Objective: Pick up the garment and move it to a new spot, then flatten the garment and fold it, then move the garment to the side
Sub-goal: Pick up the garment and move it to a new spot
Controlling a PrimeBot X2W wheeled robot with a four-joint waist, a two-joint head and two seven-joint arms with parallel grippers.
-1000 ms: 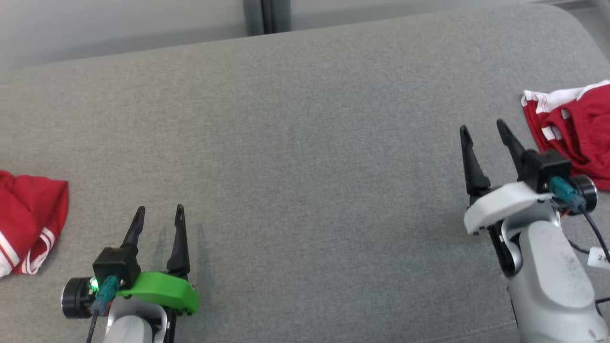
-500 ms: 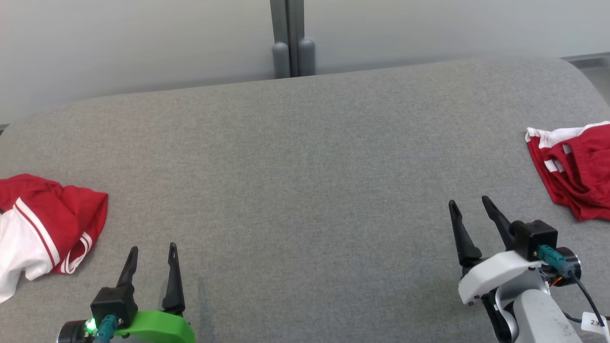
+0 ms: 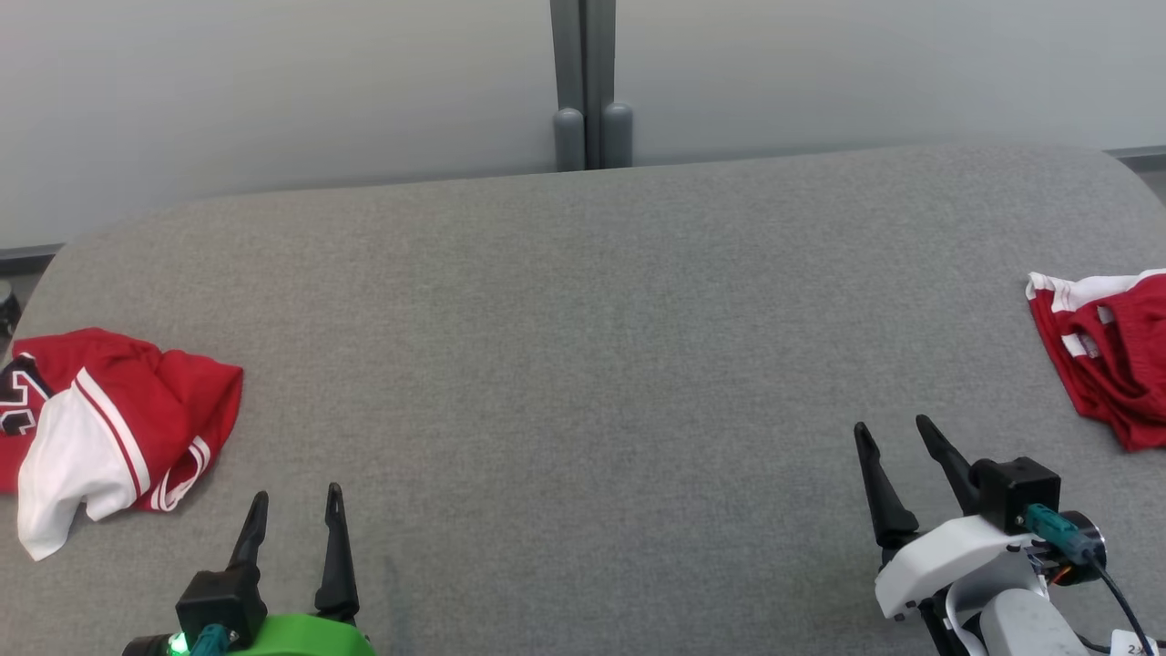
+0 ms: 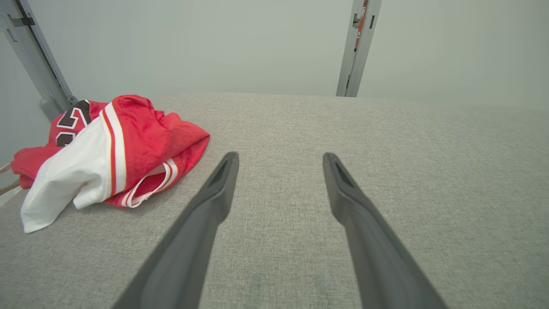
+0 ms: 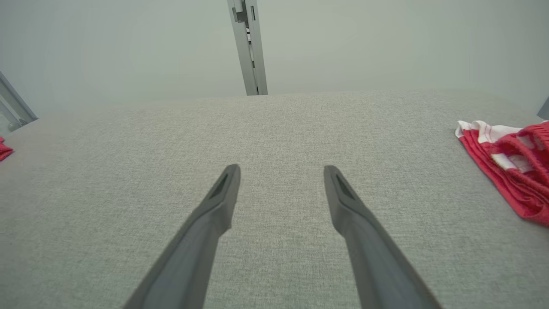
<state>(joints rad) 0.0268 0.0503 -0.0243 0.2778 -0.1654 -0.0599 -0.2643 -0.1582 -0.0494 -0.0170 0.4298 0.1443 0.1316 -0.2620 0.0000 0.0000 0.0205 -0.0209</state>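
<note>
Grey bench [image 3: 583, 364]: task seemingly barely begun.
Left pincer [image 3: 298, 493] and right pincer [image 3: 891, 425] gape empty; crumpled jersey [image 3: 118, 410] lies unlifted, unflattened, unfolded.

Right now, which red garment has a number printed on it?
The left garment, near the left gripper: dark number at its outer edge, beside a white panel. The right garment shows no number.

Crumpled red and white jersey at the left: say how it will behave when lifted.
The crumpled red and white jersey lies in soft folds, so it will probably hang limp from one pinch. Its thin cloth looks light. Its sheen hints it may slip.
</note>
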